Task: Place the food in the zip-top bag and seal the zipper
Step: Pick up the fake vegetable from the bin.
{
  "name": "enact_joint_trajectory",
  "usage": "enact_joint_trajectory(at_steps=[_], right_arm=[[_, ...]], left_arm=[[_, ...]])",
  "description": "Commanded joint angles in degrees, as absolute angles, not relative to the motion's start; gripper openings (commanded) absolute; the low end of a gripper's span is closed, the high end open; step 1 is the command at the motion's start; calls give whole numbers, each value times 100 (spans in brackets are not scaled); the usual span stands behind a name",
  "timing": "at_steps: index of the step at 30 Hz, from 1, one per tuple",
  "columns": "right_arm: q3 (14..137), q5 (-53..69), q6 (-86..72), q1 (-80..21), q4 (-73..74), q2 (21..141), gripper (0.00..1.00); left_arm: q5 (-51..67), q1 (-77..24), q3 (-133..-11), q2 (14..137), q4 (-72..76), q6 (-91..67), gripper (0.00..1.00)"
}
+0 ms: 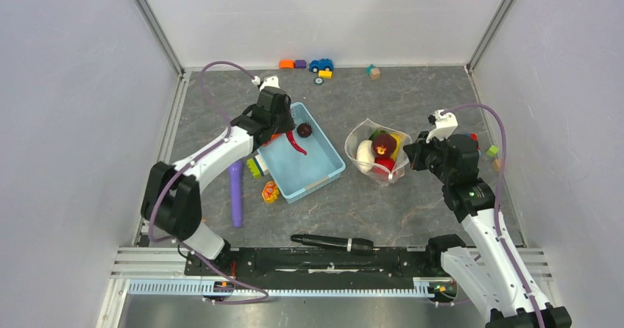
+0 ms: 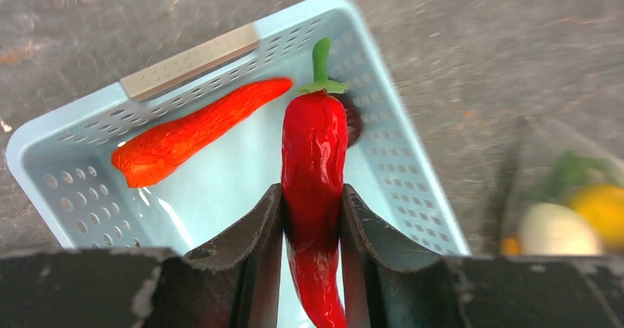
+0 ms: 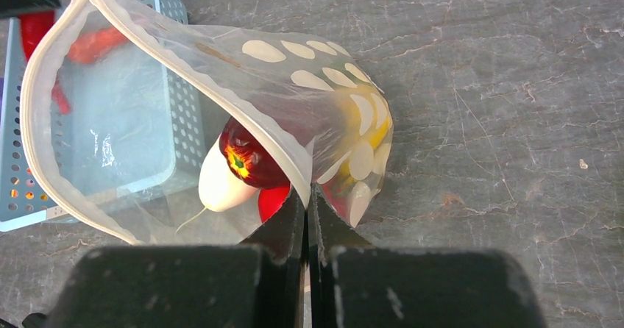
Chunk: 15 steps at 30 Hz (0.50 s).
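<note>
My left gripper (image 1: 288,138) is shut on the red chili (image 1: 297,146) and holds it over the light-blue basket (image 1: 324,177). In the left wrist view the chili (image 2: 314,148) is clamped between the jaws of that gripper (image 2: 313,197). The orange carrot (image 2: 193,128) lies in the basket (image 2: 66,188), and a maroon piece (image 2: 354,120) shows behind the chili. My right gripper (image 1: 412,156) (image 3: 307,195) is shut on the mouth edge of the dotted zip-top bag (image 3: 294,70). The bag's mouth gapes open, its zipper strip (image 3: 44,85) unpressed. Inside lie a white oblong (image 3: 219,184), a dark red round fruit (image 3: 250,159) and a yellow piece (image 3: 379,133).
A purple stick (image 1: 235,192) and coloured blocks (image 1: 255,168) lie left of the basket. A black pen-like tool (image 1: 331,242) lies near the front edge. Small toys (image 1: 321,65) sit along the back wall. More blocks (image 1: 491,151) lie by the right wall.
</note>
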<state>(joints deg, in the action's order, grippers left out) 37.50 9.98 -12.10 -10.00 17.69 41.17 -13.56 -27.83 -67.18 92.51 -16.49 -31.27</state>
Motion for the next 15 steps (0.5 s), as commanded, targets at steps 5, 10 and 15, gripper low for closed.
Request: enact_joint_trajectory(at_steps=[5, 10, 15], right_arm=[[3988, 1505, -1292, -1002, 1564, 4249, 0], [3950, 1760, -1260, -1003, 1425, 4196, 0], [3946, 1856, -1213, -1002, 1398, 4093, 0]], left_arm=[[-1106, -3501, -6319, 7650, -245, -2471, 2], [1701, -4019, -5990, 7115, 1125, -1377, 2], [3334, -4544, -5857, 6944, 1957, -457, 4]])
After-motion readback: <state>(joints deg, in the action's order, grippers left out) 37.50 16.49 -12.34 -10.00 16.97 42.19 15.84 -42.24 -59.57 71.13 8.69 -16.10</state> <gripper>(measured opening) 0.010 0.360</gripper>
